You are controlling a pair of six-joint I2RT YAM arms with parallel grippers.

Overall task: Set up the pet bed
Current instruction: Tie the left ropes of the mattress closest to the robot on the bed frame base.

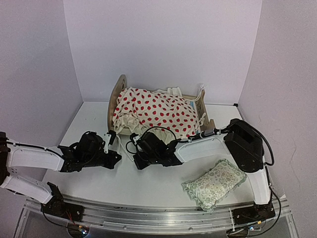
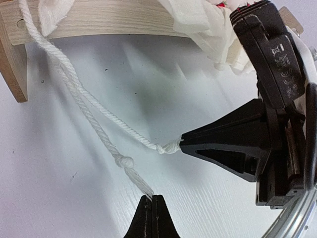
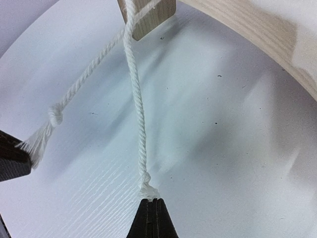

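Fingers, from above: left fingers and right fingers sit close together at mid-frame, just below the bed's near corner. How they are set cannot be read from this view.
Bed, from above: the pet bed stands on the counter at upper centre, headboard to the left, with a red-dotted cushion heaped over it. A floral pillow lies well apart at lower right.
Left wrist view: left fingers at the bottom edge are clenched on the tuft of the frayed cord, which runs up-left to the pet bed. At right, the right fingers pinch the end knot of the other cord.
Right wrist view: right fingers at bottom centre are clamped on the other cord, which rises to the bed leg at the top. Left fingers at the left edge hold the frayed cord.
Risk, slipping: each grip takes only the very tip, so a firm tug could probably pull the cord free.
Risk, dragging: the bed looks light — uneven pulling may slide or turn it and spill the cushion.
Risk, crowding: the two cords run side by side and the arms are close, so they could tangle or bump.
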